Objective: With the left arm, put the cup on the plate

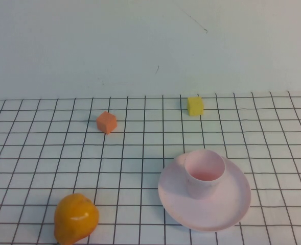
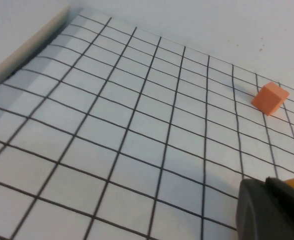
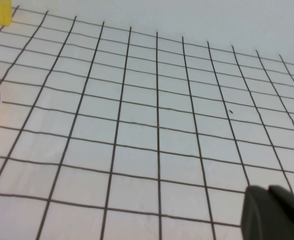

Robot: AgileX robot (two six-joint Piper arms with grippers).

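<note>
Nearest the front edge of the bench (image 1: 32, 168), toward its left corner, sits an orange pear-like fruit (image 1: 75, 218), glossy, partly cut off by the frame. Right of it, also toward the front, is the plate (image 1: 227, 209), w/ the cup (image 1: 204, 173) standing upright on it, set in the plate's rear-left part, mouth up. Judging by that, the placing looks done already.

Handling, as a guess: cup looks like light matte plastic, stiff enough, not fragile, prob. not slippery but easy to tip or knock since it weighs little. Slight taper means a side pinch could ride upward; better to take it across the wall a bit below the rim, jaws either side, or one finger inside and one outside the rim. Plate is shallow w/ a low rim and may skid on the smooth grid cloth if the cup is dragged.

Neither arm shows in the high view. Left gripper (image 2: 271, 210) appears only as a dark tip in its wrist view, well above bare grid squares on the left side, fingers together, nothing held. Right gripper (image 3: 274, 212) likewise just a dark tip over the bench's right part, plate edge at the margin; its fingers are together too, nothing held.

Further back: orange cube (image 1: 107, 122) mid-left, then yellow cube (image 1: 195, 106) near the rear edge.
</note>
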